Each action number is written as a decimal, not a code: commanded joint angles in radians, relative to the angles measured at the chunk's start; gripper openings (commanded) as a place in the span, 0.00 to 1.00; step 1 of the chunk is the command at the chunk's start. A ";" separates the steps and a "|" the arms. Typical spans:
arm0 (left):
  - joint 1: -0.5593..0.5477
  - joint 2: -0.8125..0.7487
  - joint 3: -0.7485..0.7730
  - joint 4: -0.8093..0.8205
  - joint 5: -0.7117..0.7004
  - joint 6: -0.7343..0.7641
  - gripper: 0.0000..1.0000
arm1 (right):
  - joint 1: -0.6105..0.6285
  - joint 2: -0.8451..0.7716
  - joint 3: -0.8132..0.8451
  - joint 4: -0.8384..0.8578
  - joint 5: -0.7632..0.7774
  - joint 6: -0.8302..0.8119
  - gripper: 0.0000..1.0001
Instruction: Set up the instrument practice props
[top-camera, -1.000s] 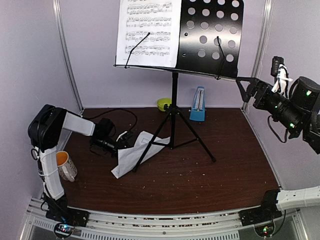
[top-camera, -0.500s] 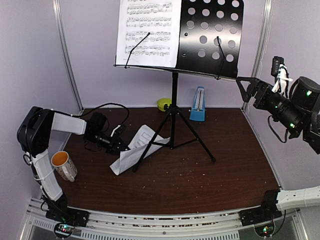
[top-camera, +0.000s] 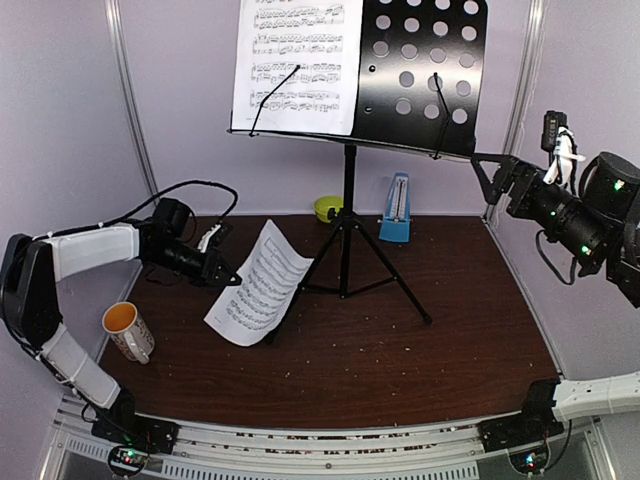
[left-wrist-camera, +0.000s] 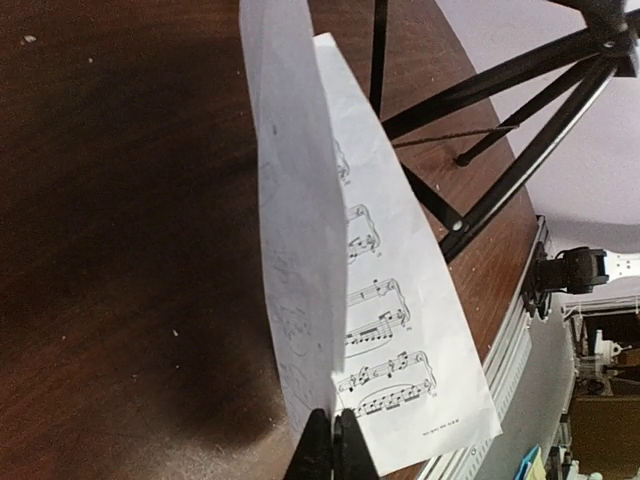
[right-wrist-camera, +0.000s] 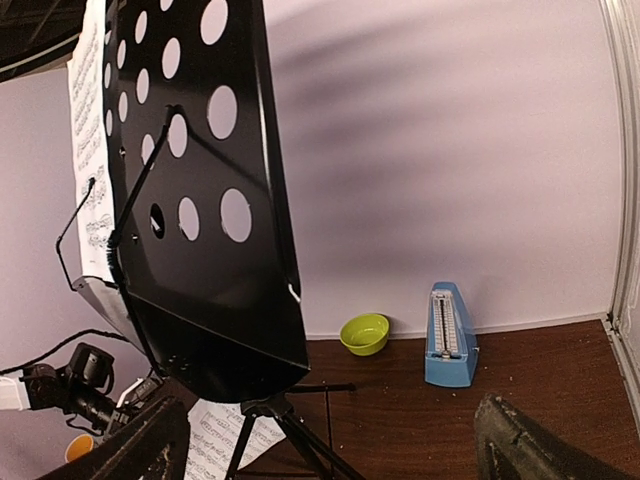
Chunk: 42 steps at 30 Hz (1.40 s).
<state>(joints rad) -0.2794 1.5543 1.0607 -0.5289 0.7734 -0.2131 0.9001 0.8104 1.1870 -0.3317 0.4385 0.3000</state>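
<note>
Incidental items: one mug, one bowl, on a tabletop.
White ceramic mug with orange interior (top-camera: 128, 331), upright on the dark brown wooden table (top-camera: 400, 360), near the left gripper (top-camera: 232, 281), to its left and on the base side. Small lime-green round bowl (top-camera: 327, 208), well beyond that gripper to its right, by the lilac back wall (top-camera: 200, 120).

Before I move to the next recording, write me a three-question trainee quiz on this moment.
1. True or false: the left fingers are pinched shut on the loose sheet-music page.
2. Which half of the music stand desk, seen from the top camera, carries no page? A) left B) right C) neither
3. Fill in: the blue metronome stands at the back of the table, just right of the lime-green ____.

Key: 1 true. 2 B; the mounted page covers the left half. 3 bowl.
</note>
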 joint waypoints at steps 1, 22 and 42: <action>0.008 -0.153 0.022 -0.111 -0.077 0.071 0.00 | -0.006 0.000 0.022 0.018 -0.100 -0.045 1.00; -0.163 -0.699 -0.062 -0.444 0.180 -0.058 0.00 | 0.090 0.036 -0.001 -0.110 -0.598 -0.191 0.90; -0.602 -0.205 0.299 -0.555 0.206 -0.020 0.00 | 0.449 0.358 0.265 -0.415 -0.500 -0.555 0.73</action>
<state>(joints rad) -0.8474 1.2766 1.2953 -1.0237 0.9726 -0.2890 1.2949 1.1137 1.3937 -0.6464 -0.1104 -0.1589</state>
